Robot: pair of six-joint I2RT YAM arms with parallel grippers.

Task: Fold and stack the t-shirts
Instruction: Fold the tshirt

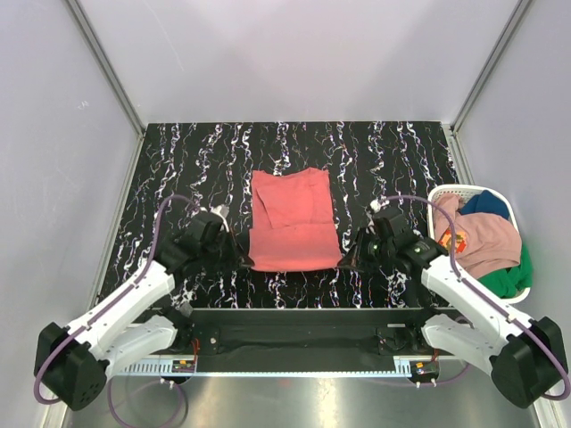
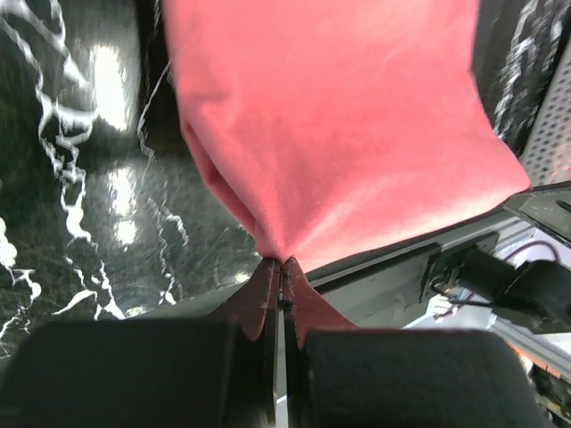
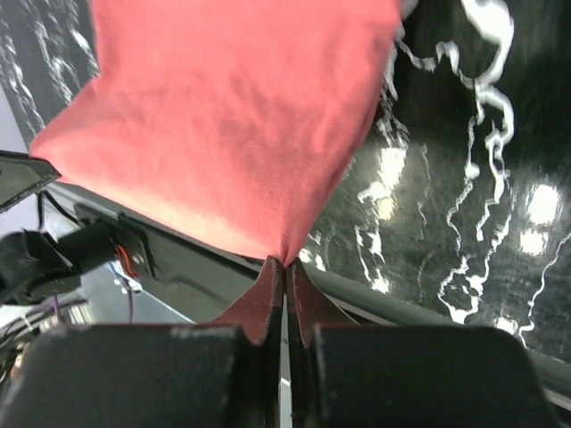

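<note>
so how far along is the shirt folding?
Early. Done: the red shirt lies on the table, seemingly folded to a squarish rectangle; no stack yet. In hand: the left gripper and right gripper are each shut on a near corner of it. Left: finishing that fold, then the pink shirt, blue shirt and green shirt, all in the basket.

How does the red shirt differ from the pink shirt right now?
The red shirt lies spread on the table; the pink shirt is bunched in the basket. The left gripper and right gripper pinch the red shirt's near corners; nothing holds the pink shirt. Both are soft cloth.
</note>
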